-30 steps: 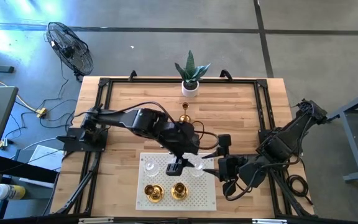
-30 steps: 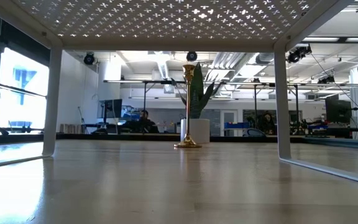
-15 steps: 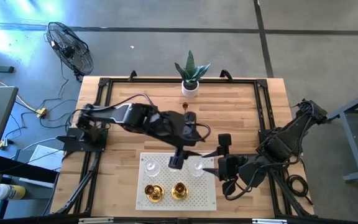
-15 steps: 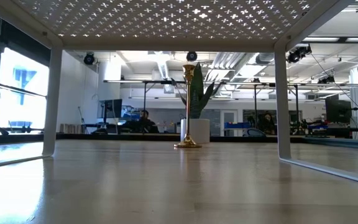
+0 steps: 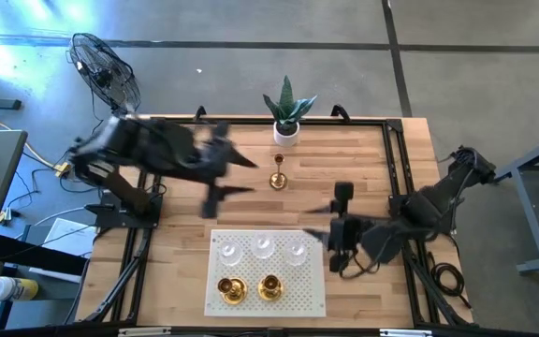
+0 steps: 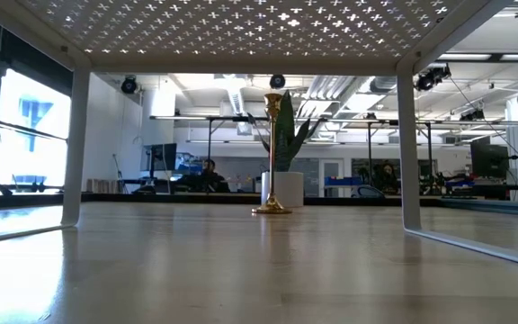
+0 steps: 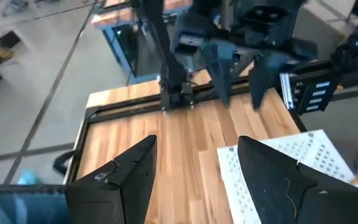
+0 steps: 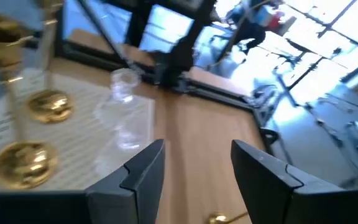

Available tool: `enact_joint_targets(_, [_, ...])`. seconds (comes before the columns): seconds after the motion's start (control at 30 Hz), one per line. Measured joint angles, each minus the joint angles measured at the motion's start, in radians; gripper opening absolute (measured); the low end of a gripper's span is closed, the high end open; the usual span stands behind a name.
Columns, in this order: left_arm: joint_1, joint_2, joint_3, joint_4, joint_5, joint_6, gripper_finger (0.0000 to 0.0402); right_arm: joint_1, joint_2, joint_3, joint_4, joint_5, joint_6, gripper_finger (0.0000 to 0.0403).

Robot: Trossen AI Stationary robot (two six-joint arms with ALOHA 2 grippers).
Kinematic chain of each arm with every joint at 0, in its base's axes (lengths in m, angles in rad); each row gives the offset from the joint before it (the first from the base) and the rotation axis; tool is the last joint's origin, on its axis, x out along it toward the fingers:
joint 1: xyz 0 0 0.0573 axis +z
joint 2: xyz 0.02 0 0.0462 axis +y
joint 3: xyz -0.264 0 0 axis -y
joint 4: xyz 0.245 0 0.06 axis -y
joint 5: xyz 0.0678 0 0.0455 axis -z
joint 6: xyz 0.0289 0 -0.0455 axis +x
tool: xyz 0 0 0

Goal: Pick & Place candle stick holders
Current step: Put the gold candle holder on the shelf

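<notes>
Five candle stick holders sit on the white perforated mat (image 5: 312,298): three clear glass holders (image 5: 263,248) in the row toward 12 o'clock, two gold holders (image 5: 249,288) in the row toward 6 o'clock. The sixth, a tall gold holder (image 5: 277,174), stands upright and alone on the bare wooden surface (image 5: 363,159) at 12 o'clock of the mat, just at 6 o'clock of the white pot with the plant (image 5: 287,110).

Risk, as a judgement: the lone holder is slender on a small flared base, so an off-centre grasp or a brush from a finger would likely topple it toward the pot. Setting it among the five crowded pieces could knock a glass one (these are light and hard to see against the mat).

The left gripper (image 5: 215,178) hangs above the surface at 9 o'clock of the lone holder, motion-blurred, jaws apart and holding nothing in its wrist view. The right gripper (image 5: 342,225) hangs high just at 3 o'clock of the mat, arm folded toward the surface's right edge, jaws apart and empty.
</notes>
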Motion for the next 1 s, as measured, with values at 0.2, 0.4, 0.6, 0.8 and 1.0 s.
enact_joint_targets(0.2, [0.0, -0.122, -0.001, -0.22, -0.045, -0.127, 0.0218, -0.167, -0.065, 0.0, 0.034, -0.113, 0.001, 0.0177])
enact_joint_targets(0.4, [0.0, -0.196, -0.028, -0.308, -0.139, -0.241, 0.0218, -0.454, -0.103, 0.0, 0.042, -0.399, 0.056, 0.0177])
enact_joint_targets(0.6, [0.0, -0.249, -0.144, -0.332, -0.194, -0.262, 0.0218, -0.712, -0.088, 0.0, 0.029, -0.717, 0.043, 0.0177])
enact_joint_targets(0.8, [0.0, -0.313, -0.282, -0.296, -0.298, -0.276, 0.0218, -0.854, -0.038, 0.0, -0.012, -0.856, -0.08, 0.0177])
enact_joint_targets(1.0, [0.0, -0.409, -0.39, -0.25, -0.356, -0.301, 0.0218, -0.913, 0.04, 0.0, -0.061, -0.842, -0.132, 0.0177])
